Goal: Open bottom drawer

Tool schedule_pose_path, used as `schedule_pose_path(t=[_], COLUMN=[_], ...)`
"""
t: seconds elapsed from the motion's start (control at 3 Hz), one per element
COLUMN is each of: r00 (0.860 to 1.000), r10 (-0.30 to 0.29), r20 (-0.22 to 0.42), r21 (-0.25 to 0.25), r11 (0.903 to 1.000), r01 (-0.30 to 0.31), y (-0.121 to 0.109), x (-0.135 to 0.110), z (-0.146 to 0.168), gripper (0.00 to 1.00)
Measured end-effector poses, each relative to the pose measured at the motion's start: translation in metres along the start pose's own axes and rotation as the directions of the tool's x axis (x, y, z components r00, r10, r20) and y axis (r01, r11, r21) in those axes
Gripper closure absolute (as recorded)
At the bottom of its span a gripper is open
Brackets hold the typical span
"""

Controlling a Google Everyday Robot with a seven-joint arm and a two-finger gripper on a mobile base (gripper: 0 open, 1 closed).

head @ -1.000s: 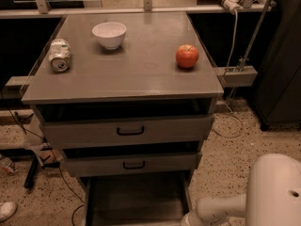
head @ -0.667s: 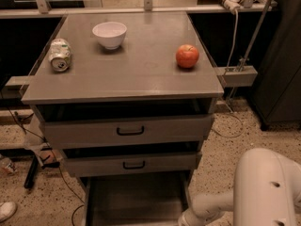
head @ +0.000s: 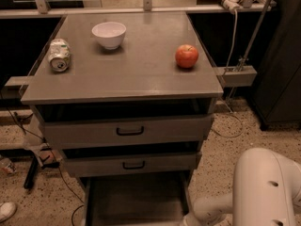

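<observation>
The grey cabinet has three drawers. The bottom drawer (head: 136, 199) stands pulled out toward me; I see its open tray and side rails, while its front panel and handle are cut off by the lower edge of the view. My white arm (head: 211, 206) reaches in from the lower right toward the drawer's front right corner. The gripper itself is below the frame edge and hidden.
Above are the mid-sized drawer front (head: 131, 164) and the tall top drawer front (head: 127, 131), both slightly out. On the cabinet top (head: 141, 74) are a white bowl (head: 109, 34), a crushed can (head: 59, 54) and a red apple (head: 186, 56). Cables and speckled floor lie on both sides.
The big white arm link at lower right has shifted slightly to the left. The bottom drawer looks as far out as before.
</observation>
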State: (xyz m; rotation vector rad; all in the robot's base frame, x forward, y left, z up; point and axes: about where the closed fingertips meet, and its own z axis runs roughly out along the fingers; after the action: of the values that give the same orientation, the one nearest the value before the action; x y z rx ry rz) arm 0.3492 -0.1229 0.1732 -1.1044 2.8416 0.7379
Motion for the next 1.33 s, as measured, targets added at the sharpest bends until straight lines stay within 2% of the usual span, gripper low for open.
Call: schedule_pose_path(t=[1.0, 1.33], r00=[1.000, 0.994], r10=[0.028, 0.084], r20=[0.006, 0.065], r21=[-0.003, 0.013], r11=[0.9996, 0.9963], r01=[-0.028, -0.085], y=[0.006, 0.015], x=[0.004, 0.023], z=[-0.003, -0.025], gripper=[0.00, 0.00])
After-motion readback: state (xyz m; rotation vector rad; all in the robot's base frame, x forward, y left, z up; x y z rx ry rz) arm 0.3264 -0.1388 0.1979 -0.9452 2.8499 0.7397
